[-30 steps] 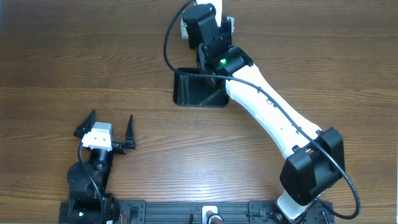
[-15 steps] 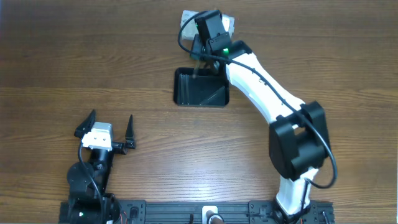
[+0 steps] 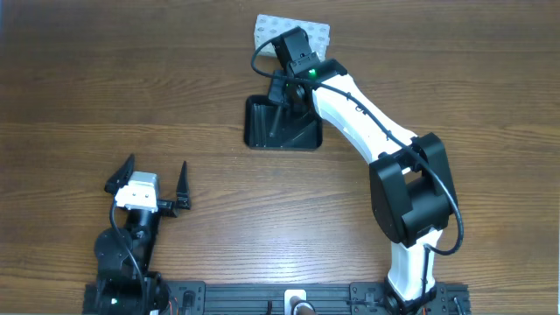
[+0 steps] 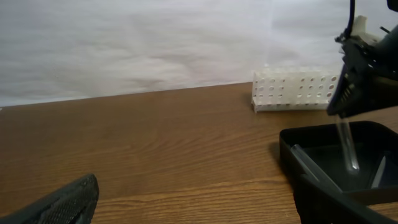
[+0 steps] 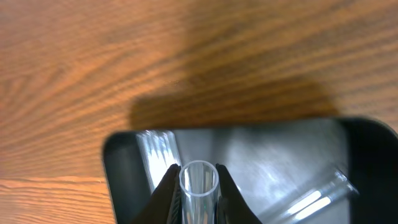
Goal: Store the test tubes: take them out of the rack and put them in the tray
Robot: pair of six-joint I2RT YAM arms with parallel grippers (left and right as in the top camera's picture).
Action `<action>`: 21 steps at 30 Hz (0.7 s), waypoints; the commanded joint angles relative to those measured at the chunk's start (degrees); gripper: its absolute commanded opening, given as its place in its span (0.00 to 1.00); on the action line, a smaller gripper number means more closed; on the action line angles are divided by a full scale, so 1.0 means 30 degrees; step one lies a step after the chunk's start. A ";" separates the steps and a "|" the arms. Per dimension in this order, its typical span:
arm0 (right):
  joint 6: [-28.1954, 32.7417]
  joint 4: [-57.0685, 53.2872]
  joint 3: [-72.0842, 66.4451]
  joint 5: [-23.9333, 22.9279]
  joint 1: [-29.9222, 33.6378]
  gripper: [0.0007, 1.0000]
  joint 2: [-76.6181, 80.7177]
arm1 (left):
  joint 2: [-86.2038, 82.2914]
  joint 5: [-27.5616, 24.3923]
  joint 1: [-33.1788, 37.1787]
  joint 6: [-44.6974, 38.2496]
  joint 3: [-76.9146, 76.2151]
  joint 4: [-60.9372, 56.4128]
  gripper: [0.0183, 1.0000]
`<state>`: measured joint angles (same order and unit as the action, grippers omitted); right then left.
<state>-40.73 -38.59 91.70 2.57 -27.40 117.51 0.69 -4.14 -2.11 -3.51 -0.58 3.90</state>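
Top view: the white right arm (image 3: 367,122) hides the far right corner of the black plastic tray (image 3: 262,131), just nearside of the white perforated rack (image 3: 293,31) at the brown wooden bench's (image 3: 87,87) far edge. The left end effector (image 3: 157,164) gapes wide near the near left corner.

Left wrist view: the tray is cut off, and a clear glass test tube (image 4: 347,143) hangs nearly upright into it.

Right wrist view: the right end effector (image 5: 198,183) pinches that tube above the tray, where other tubes (image 5: 311,198) lie.
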 commanded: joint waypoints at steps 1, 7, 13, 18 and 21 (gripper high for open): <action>-0.0197 -0.0619 0.0022 -0.0532 0.0124 0.09 0.0124 | -0.0131 -0.0248 0.0138 -0.0255 0.0080 0.0058 1.00; -0.0197 -0.1202 0.0022 -0.1107 0.0109 0.09 0.0226 | -0.0131 -0.0255 0.0138 -0.0248 0.0080 0.0058 1.00; -0.0204 -0.1275 0.0022 -0.1107 0.0109 0.10 0.0605 | -0.0131 -0.0248 0.0138 -0.0255 0.0080 0.0058 1.00; -0.0204 -0.1151 0.0022 -0.1093 0.0117 0.11 0.1217 | -0.0131 -0.0248 0.0138 -0.0248 0.0080 0.0066 1.00; -0.0204 -0.1129 0.0022 -0.1100 0.0124 0.12 0.1464 | -0.0131 -0.0248 0.0138 -0.0255 0.0080 0.0058 1.00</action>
<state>-40.77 -42.02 91.70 0.21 -27.40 120.84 0.69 -4.14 -2.11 -3.51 -0.58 3.90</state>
